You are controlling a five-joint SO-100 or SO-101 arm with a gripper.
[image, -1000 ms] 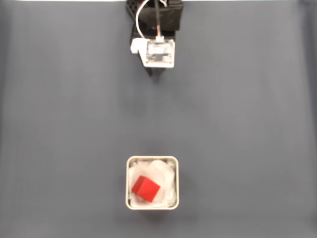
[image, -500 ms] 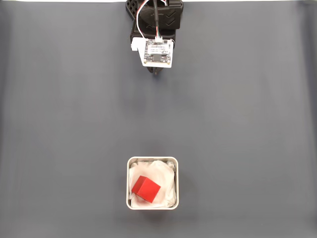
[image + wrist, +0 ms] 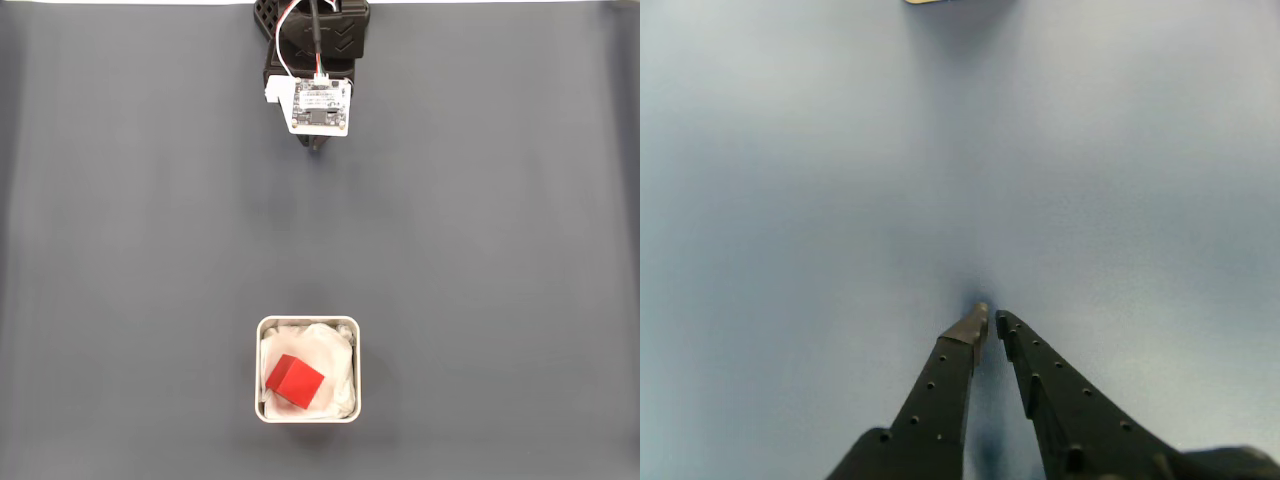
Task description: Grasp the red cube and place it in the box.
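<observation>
Red cube (image 3: 294,381), one only, lies tilted inside box (image 3: 307,324), on white lining, toward left side in fixed view. One box, pale metal rim, near bottom centre of dark grey bench (image 3: 480,240). One arm (image 3: 318,60) at top edge of fixed view, well apart from box. In wrist view two black fingers (image 3: 940,380) almost together, thin gap between tips, gripper (image 3: 991,319) holding nothing, above bare bench. Sliver of box rim at top edge of wrist view.
</observation>
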